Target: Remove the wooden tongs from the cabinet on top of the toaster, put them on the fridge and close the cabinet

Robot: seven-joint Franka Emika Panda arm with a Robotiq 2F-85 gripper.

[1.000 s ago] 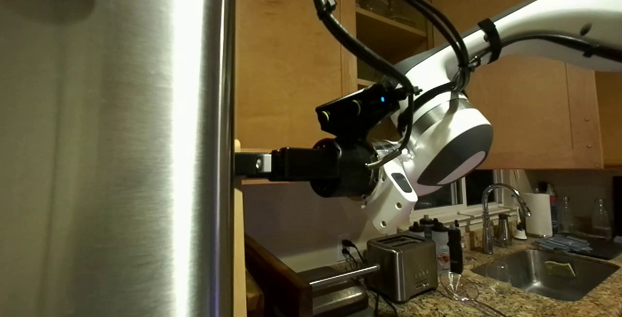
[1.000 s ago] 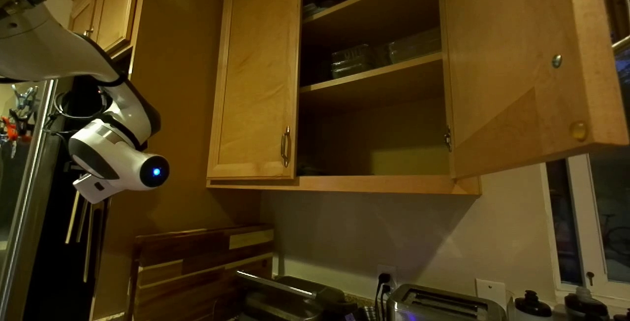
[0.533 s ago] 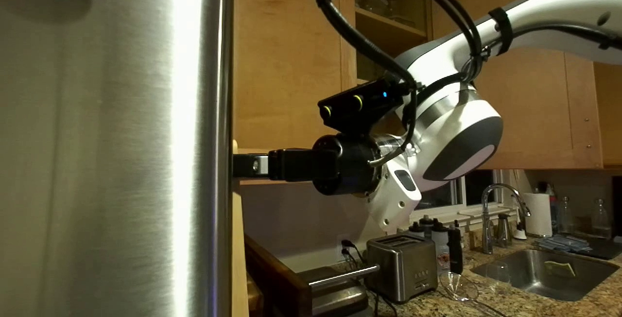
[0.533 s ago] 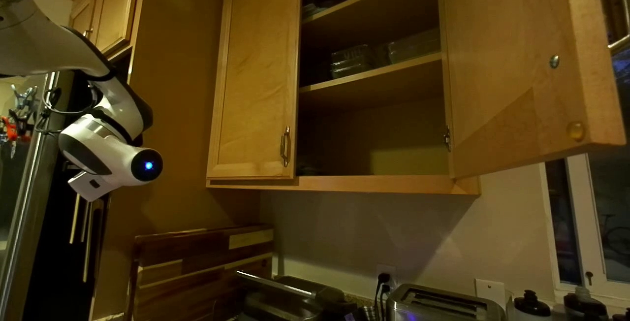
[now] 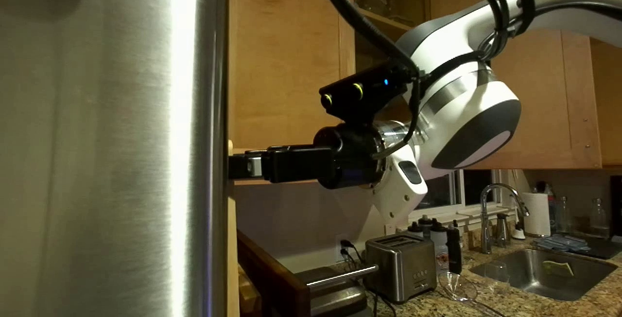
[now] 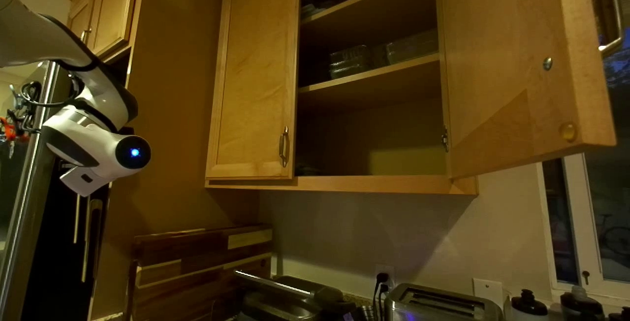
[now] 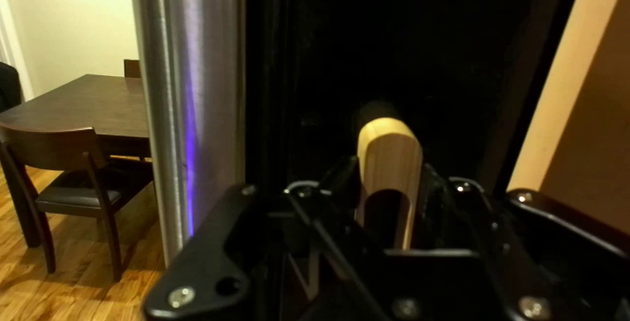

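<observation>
A kitchen counter bearing the toaster runs below the cabinet, whose door stands open in both exterior views. The wooden tongs are up in the gripper, its jaws clamped on them. In the wrist view they show between the steel edge of the fridge and a pale wooden panel, rounded joined end upward; whether they touch the fridge, I cannot tell. Their long axis runs near vertical, a slim leg hanging below the wrist in an exterior view. The arm slopes down from above, bends sharply and holds the gripper level.
</observation>
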